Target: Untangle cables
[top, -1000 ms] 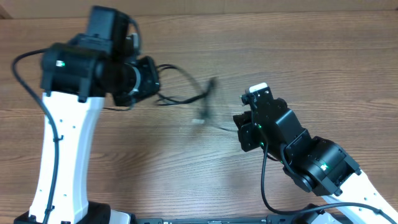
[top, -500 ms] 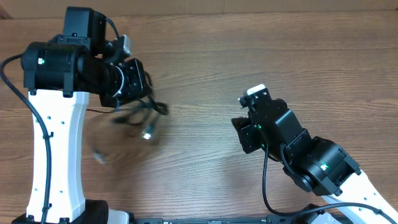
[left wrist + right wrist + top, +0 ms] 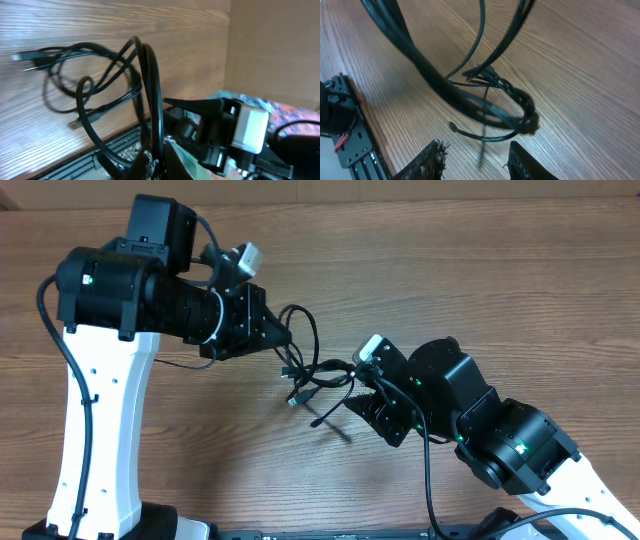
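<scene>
Left end effector [image 3: 272, 340] clenched on cables [image 3: 312, 368], tangle hanging; right end effector [image 3: 476, 159] released, spread just beside loops

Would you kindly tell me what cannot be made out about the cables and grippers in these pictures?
How many cables there are: every view, the strands overlap.
The stretch inside the left gripper: left wrist, cut off by the bottom edge.
How near the right gripper is to them: overhead, its body covers its fingers.
</scene>
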{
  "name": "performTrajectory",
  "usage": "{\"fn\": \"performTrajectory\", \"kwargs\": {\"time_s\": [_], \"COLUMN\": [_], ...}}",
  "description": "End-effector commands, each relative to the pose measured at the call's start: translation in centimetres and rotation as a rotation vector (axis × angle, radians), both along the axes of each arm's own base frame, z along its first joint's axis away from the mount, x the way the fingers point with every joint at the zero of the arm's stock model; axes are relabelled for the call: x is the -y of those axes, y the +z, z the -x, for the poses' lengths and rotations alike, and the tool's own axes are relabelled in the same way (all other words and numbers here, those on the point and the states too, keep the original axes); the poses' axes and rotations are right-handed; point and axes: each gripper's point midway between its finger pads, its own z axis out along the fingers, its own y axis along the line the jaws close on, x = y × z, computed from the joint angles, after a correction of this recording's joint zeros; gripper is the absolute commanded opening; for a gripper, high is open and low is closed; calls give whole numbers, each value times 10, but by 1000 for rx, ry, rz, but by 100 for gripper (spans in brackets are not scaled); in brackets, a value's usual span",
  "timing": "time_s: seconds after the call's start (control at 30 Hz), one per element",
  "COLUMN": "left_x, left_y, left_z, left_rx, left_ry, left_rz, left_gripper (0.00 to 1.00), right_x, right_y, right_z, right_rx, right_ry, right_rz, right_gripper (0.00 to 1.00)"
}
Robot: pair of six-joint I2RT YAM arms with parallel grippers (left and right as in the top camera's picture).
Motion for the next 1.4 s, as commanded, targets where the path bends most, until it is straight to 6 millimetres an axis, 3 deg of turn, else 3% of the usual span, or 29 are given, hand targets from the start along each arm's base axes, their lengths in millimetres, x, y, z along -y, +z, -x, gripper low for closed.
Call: {"fn": "performTrajectory", "kwargs": {"time_s": [0.0,0.37,0.53,0.83,0.9,1.07,1.37], "left_x": [14,15,14,9,7,-3,-7], "left_y": [19,44,54,52,50,41,38], "left_z": [11,21,22,18,17,10,8], "left_rx": [34,122,162,177,179,184,172], "left_ry": [-66,-79,-79,-55,-49,-4,27], "left_rz": [93,123,126,85,71,-8,-33], "left_gripper": [4,4,4,4,4,4,4], "right_x": [-3,-7,-17,0,3,2,-12], "right_y": [9,-22,-26,-33,-34,-29,8], "right_z": [2,9,9,-13,-16,-24,-58], "right_rx": [39,14,0,38,35,74,258], "right_ry": [47,196,236,101,71,49,-21], "right_rz": [-14,106,89,178,186,185,88], "right_gripper": [39,34,4,4,22,56,58]}}
